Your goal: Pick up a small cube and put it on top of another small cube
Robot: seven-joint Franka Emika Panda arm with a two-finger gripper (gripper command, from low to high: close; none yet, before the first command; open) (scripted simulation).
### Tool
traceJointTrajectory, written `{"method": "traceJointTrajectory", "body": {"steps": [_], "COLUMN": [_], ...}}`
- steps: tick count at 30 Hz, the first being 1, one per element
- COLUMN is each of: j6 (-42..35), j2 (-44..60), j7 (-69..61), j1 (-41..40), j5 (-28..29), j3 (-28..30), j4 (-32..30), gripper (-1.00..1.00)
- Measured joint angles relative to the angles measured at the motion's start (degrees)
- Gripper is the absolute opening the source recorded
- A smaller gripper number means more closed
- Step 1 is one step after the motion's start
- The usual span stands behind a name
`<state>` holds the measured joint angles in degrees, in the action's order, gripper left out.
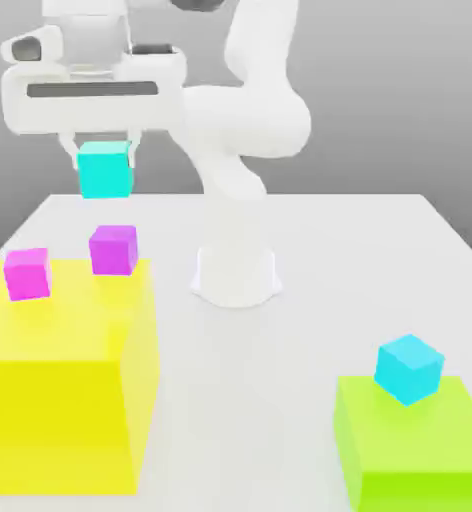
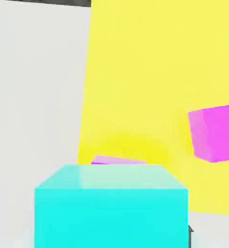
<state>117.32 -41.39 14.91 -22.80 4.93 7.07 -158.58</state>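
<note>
My gripper (image 1: 105,152) is shut on the small turquoise cube (image 1: 105,169), holding it in the air above the far corner of the big yellow block (image 1: 65,370). Below the held cube, a small purple cube (image 1: 113,249) sits on that block, and a small magenta cube (image 1: 27,273) rests on it further toward the exterior view's left. In the hand view the turquoise cube (image 2: 111,208) is close up. The purple cube (image 2: 119,160) shows as a sliver just behind it, and the magenta cube (image 2: 216,133) lies off to one side on the yellow block (image 2: 155,72).
A big lime-green block (image 1: 415,450) stands at the exterior view's front right with a small sky-cyan cube (image 1: 409,368) on top. The arm's white base (image 1: 235,270) rises from the middle of the white table (image 1: 280,400).
</note>
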Motion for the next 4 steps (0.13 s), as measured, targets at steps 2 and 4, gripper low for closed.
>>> {"method": "traceJointTrajectory", "body": {"steps": [2, 4], "j6": [2.3, 2.3], "j2": [0.7, 0.7], "j7": [0.0, 0.0], "j1": [-0.2, -0.2], "j5": [0.1, 0.1], "j3": [0.1, 0.1], "j4": [-1.6, -1.6], "gripper": [1.00, 1.00]}}
